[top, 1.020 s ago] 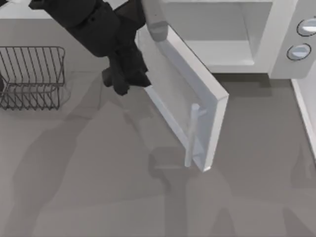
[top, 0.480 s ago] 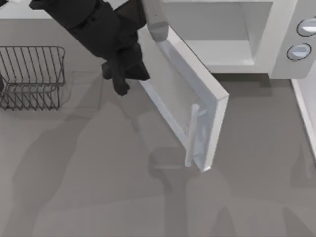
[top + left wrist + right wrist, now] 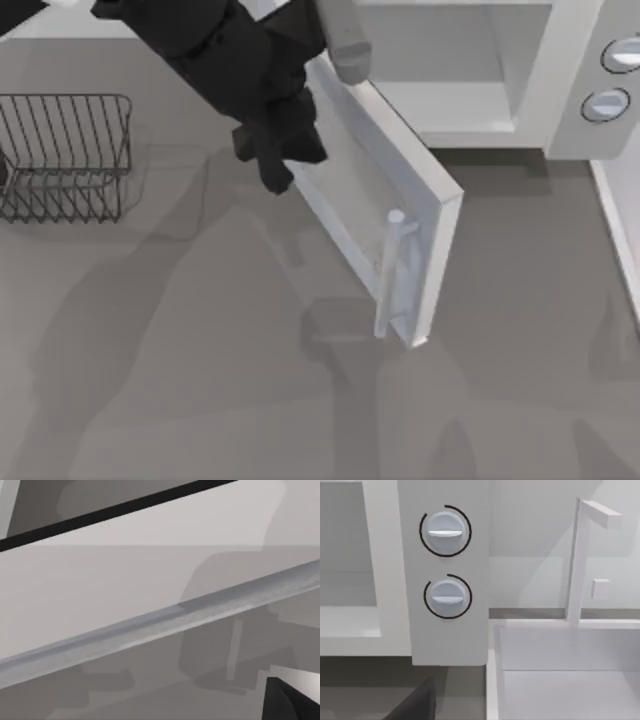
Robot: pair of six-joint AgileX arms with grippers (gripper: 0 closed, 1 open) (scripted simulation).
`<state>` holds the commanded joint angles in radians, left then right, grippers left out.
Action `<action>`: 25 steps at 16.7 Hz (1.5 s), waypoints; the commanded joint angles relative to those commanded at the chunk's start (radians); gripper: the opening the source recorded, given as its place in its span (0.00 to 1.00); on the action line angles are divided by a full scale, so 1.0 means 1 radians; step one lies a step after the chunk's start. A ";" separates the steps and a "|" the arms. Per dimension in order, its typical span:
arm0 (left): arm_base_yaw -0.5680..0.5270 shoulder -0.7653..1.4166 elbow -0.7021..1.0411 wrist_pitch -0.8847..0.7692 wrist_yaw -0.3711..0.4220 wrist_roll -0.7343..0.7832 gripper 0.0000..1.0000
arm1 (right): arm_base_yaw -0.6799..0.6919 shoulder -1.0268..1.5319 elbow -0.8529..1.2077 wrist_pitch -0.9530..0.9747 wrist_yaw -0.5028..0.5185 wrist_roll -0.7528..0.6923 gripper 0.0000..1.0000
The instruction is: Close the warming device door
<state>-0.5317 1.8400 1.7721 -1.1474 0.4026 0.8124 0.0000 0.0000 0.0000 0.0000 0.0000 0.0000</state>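
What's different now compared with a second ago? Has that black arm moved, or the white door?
The left gripper slid toward the top view's right, along the outer face of the door near its hinge side. It took hold of nothing. The door hangs open at about the same angle, its bar handle untouched. The warming device and the wire rack stayed put.

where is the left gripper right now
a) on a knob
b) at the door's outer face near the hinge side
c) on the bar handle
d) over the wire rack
b: in the top view the left gripper is at the window side of the open door, well short of its bar handle.
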 joint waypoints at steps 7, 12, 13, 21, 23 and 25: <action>-0.022 0.020 0.020 0.001 -0.007 -0.025 0.00 | 0.000 0.000 0.000 0.000 0.000 0.000 1.00; -0.042 0.033 0.041 0.008 -0.015 -0.046 0.00 | 0.000 0.000 0.000 0.000 0.000 0.000 1.00; -0.038 0.029 0.037 0.007 -0.014 -0.045 0.00 | 0.000 0.000 0.000 0.000 0.000 0.000 1.00; -0.082 0.069 0.089 0.012 -0.030 -0.089 0.00 | 0.000 0.000 0.000 0.000 0.000 0.000 1.00; -0.077 0.065 0.085 0.012 -0.029 -0.088 0.00 | 0.000 0.000 0.000 0.000 0.000 0.000 1.00; -0.086 0.074 0.098 0.011 -0.031 -0.096 0.00 | 0.000 0.000 0.000 0.000 0.000 0.000 1.00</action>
<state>-0.6179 1.9143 1.8697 -1.1362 0.3711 0.7168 0.0000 0.0000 0.0000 0.0000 0.0000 0.0000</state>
